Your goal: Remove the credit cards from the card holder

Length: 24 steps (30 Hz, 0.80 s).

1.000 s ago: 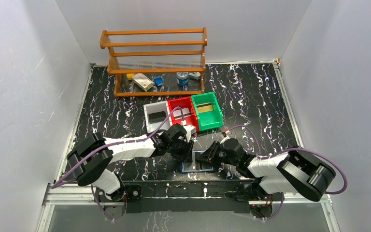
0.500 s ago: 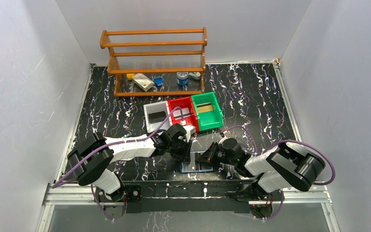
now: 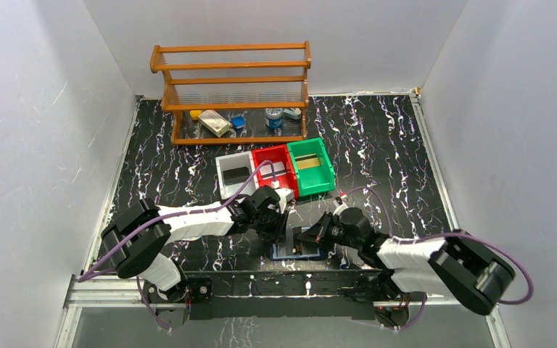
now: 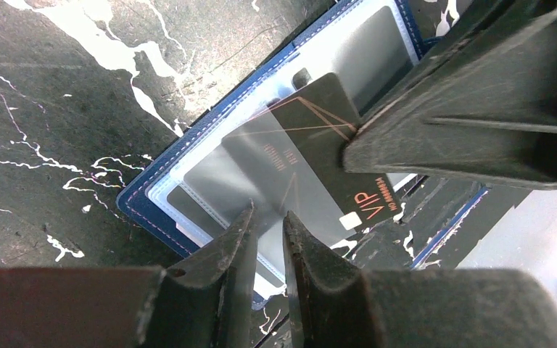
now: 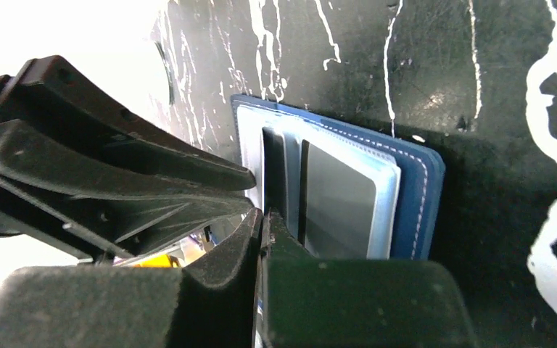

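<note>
The navy card holder (image 3: 306, 251) lies open near the table's front edge, its clear sleeves facing up (image 4: 156, 196). A black card marked VIP (image 4: 301, 145) sticks partway out of a sleeve. My right gripper (image 3: 318, 235) is shut at that card's edge; in the right wrist view the gripper (image 5: 262, 214) is closed at the holder's clear sleeves. My left gripper (image 3: 281, 233) sits on the holder's left side. In the left wrist view the left gripper (image 4: 268, 214) stands nearly closed with a clear sleeve between the jaws.
Grey (image 3: 233, 174), red (image 3: 274, 168) and green (image 3: 312, 165) bins stand just behind the grippers. A wooden rack (image 3: 232, 90) with small items stands at the back. The table's front edge is right beside the holder.
The right arm's elbow has swung out to the right and lower. Both grippers stay at the card holder; the left arm has not moved.
</note>
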Motion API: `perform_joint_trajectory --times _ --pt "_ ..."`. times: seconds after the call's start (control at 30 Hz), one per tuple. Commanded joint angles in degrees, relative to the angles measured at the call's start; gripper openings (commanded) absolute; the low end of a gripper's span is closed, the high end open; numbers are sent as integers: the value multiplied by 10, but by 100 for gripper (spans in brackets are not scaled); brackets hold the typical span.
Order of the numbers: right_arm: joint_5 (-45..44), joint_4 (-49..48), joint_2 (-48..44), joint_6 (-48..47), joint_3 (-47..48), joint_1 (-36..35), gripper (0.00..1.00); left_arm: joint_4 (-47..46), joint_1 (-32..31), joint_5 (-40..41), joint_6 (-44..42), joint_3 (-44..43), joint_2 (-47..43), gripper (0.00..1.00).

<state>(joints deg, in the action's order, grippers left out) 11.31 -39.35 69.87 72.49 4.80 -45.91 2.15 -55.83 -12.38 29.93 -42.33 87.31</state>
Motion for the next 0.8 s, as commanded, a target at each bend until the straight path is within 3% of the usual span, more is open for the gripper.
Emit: perform_joint_trajectory --times 0.0,0.23,0.4,0.67,0.77 --pt "-52 109 -90 -22 6 8 6 56 -5 24 -14 17 14 19" --pt "-106 214 -229 -15 -3 10 6 59 -5 26 -17 12 2 20" --pt "-128 253 -307 -7 -14 10 6 57 -5 26 -11 5 -22 29" --pt "-123 247 -337 -5 -19 11 6 66 -4 56 4 -12 -101 62" --pt "-110 221 -322 -7 -19 10 6 58 3 49 13 -9 -128 71"
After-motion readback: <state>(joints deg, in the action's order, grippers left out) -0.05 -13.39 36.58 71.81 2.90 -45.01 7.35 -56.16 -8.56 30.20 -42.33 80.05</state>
